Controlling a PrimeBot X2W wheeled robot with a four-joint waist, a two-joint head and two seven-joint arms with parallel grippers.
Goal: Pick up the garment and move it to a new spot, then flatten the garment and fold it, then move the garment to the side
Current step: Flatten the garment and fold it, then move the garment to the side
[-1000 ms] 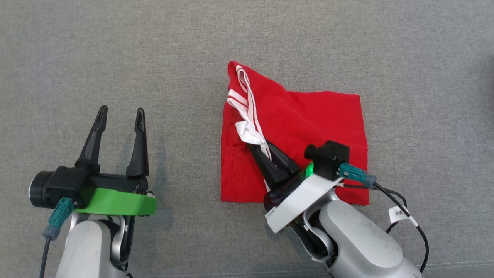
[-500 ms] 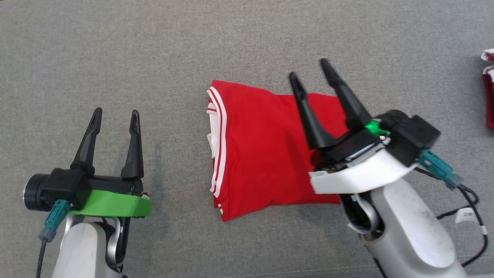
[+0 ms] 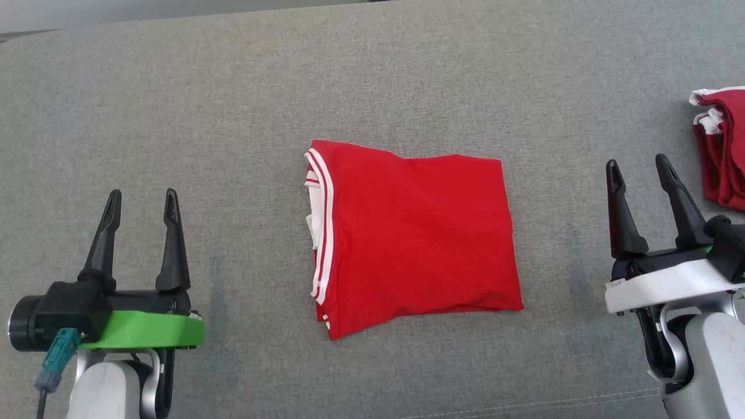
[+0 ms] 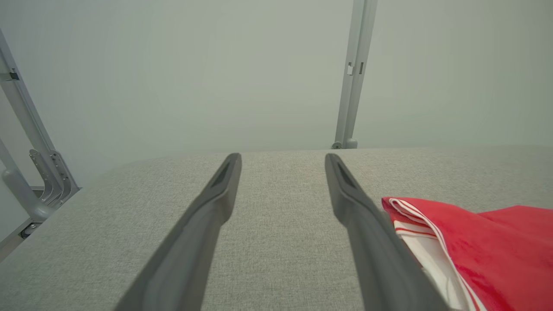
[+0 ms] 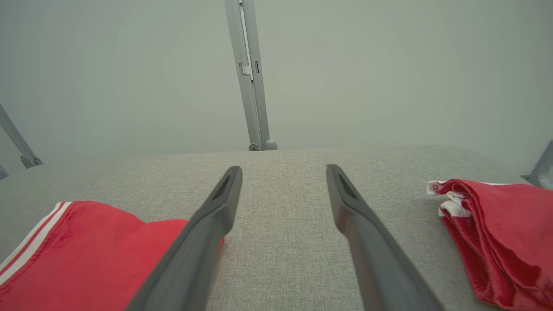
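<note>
- A red cloth garment (image 3: 413, 238), folded into a rough rectangle with white striped trim along its left edge, lay flat near the middle of the grey woven-fabric surface (image 3: 233, 105).
- The left gripper (image 3: 142, 195) hung at the lower left of the head view, well apart from the garment. Its two long dark fingers were spread with nothing between them.
- The right gripper (image 3: 636, 162) stood at the lower right, off the garment's right edge and clear of it. Its fingers were likewise spread and empty.
- Both grippers pointed away from the robot, roughly parallel, with the garment between them.
- A crumpled bundle of red cloth with white trim (image 3: 722, 151) sat at the far right edge of the surface, near the right gripper and well apart from the folded piece.
- In the left wrist view the garment's striped edge showed at the lower right.
- Beyond the surface's far edge, a slim grey metal post (image 4: 354, 73) rose against a pale wall.
</note>
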